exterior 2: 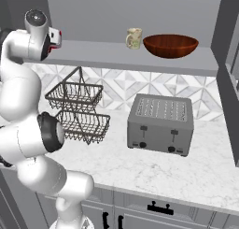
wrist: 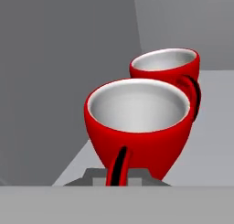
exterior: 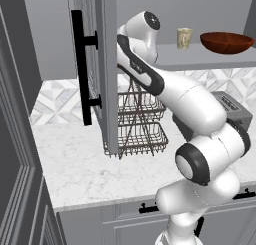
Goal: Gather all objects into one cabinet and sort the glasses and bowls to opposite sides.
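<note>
Two glossy red cups with white insides stand on the grey shelf in the hand view. The near red cup [wrist: 137,141] sits right at my gripper [wrist: 117,176]. Its dark handle runs down between the two low finger tips, which stand close on either side of it. The second red cup [wrist: 161,71] stands just behind, touching or nearly so. Farther right on the cabinet shelf [exterior 2: 116,55] are the cream patterned cup [exterior 2: 134,38] and the wide reddish-brown bowl [exterior 2: 170,45], side by side. My hand reaches in at the shelf's left end, behind the open cabinet door [exterior: 102,64].
The open door's black bar handle [exterior: 80,64] juts to the left. Below the shelf, a two-tier wire basket [exterior 2: 77,111] and a grey toaster [exterior 2: 161,123] stand on the marble counter [exterior 2: 186,169]. Another cabinet door [exterior 2: 228,74] stands open at the right.
</note>
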